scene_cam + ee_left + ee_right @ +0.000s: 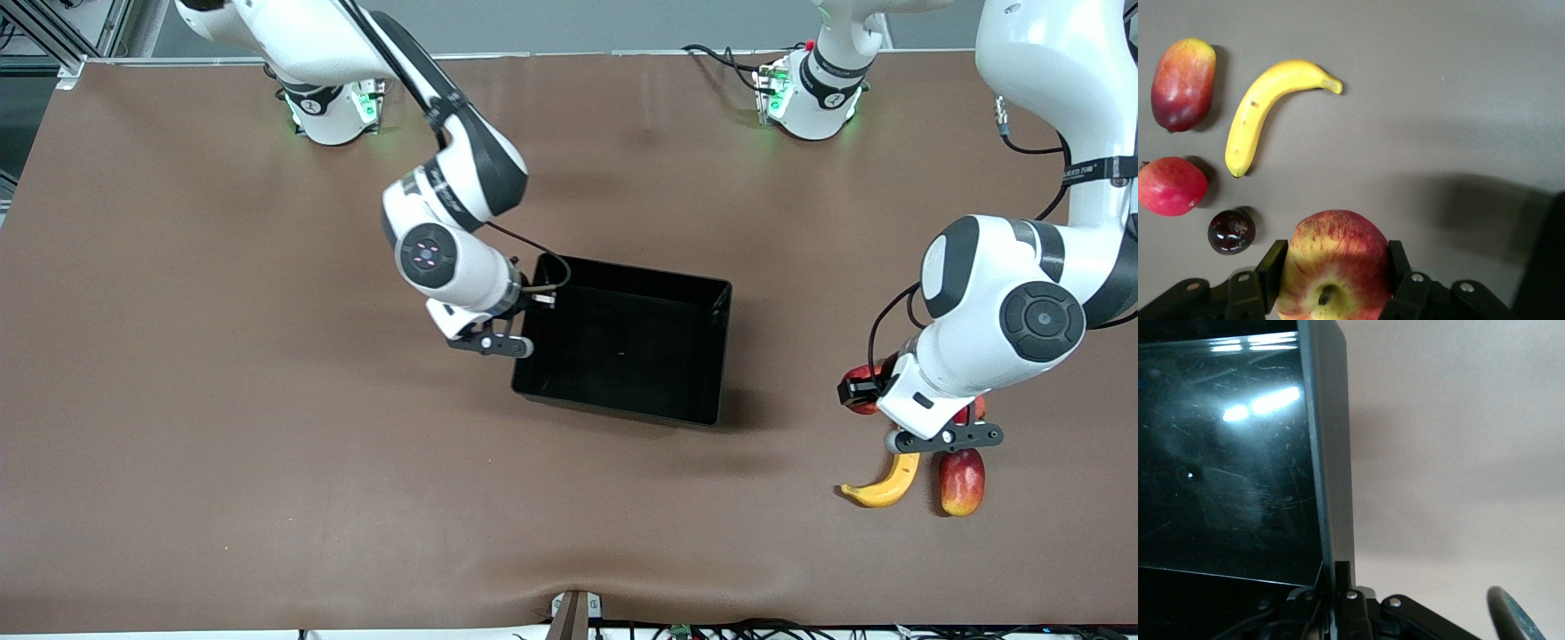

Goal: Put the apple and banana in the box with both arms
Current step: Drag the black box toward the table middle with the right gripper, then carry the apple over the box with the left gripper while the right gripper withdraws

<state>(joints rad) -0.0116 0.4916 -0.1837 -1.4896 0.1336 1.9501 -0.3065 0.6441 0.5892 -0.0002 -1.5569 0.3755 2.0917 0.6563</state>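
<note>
My left gripper is shut on the apple, red with yellow streaks, its stem dimple facing the left wrist camera. The black fingers press both its sides. In the front view only a red bit of the apple shows beside the hand, at the left arm's end of the table. The yellow banana lies on the table nearer to the front camera. The black box is held up over mid-table. My right gripper is shut on the box's wall at the right arm's end.
A red-and-yellow mango-like fruit lies beside the banana. A smooth pinkish-red fruit and a small dark plum lie close to the held apple. The brown table is bare around the box.
</note>
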